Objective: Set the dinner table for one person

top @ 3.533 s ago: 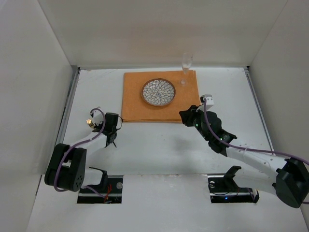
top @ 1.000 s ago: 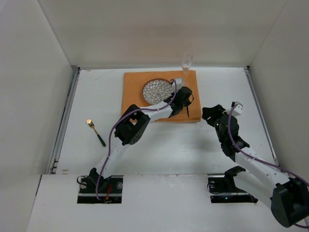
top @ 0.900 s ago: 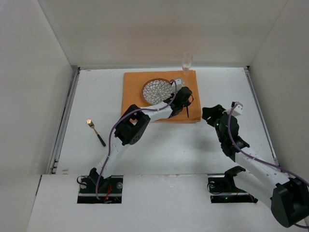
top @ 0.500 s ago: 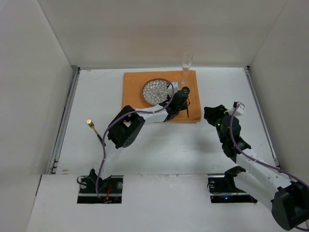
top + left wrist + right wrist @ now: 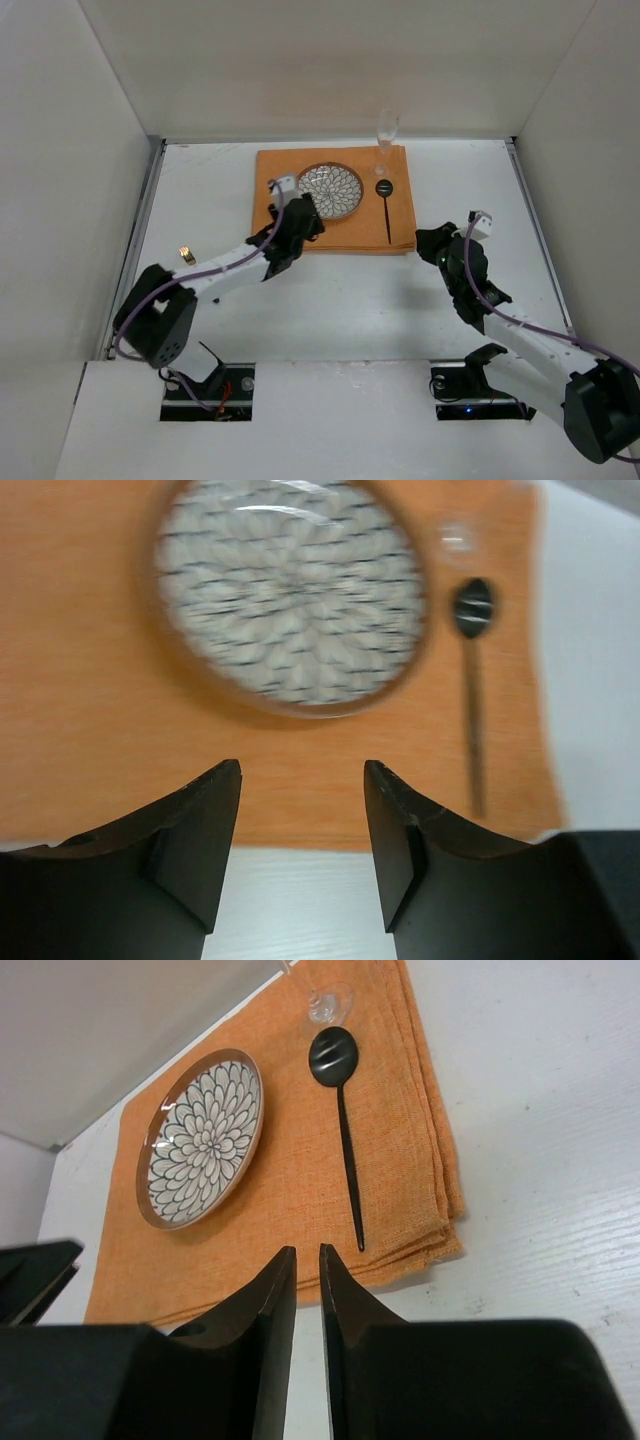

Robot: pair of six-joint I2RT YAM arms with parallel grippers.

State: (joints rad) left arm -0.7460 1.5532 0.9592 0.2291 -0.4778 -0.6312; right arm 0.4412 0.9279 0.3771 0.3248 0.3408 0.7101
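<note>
While the left gripper (image 5: pixel 302 770) hangs over the near edge of the mat (image 5: pixel 398 228) with its jaws spread wide and nothing between them, the right gripper (image 5: pixel 308 1252) sits off the mat's right corner, fingers drawn to a narrow slit, also empty. The table (image 5: pixel 330 300) fills the floor of the booth, white, hard and flat. It is not something to grasp, and I'd guess thin cutlery skids on it easily.

On the mat, at the far middle of the table, are the plate (image 5: pixel 335 190), the spoon (image 5: pixel 385 205) just right of it, and the glass (image 5: pixel 386 130) at the far right corner.

A fork (image 5: pixel 186 253) lies alone well to the left on bare table, its handle mostly hidden under the left arm. It looks like the last piece to place. I'd judge it light, stiff and slick, lying flat. Pinching across the handle near its middle seems the best hold.

The glass looks tall, fragile and tippy, so keep clear of it.
</note>
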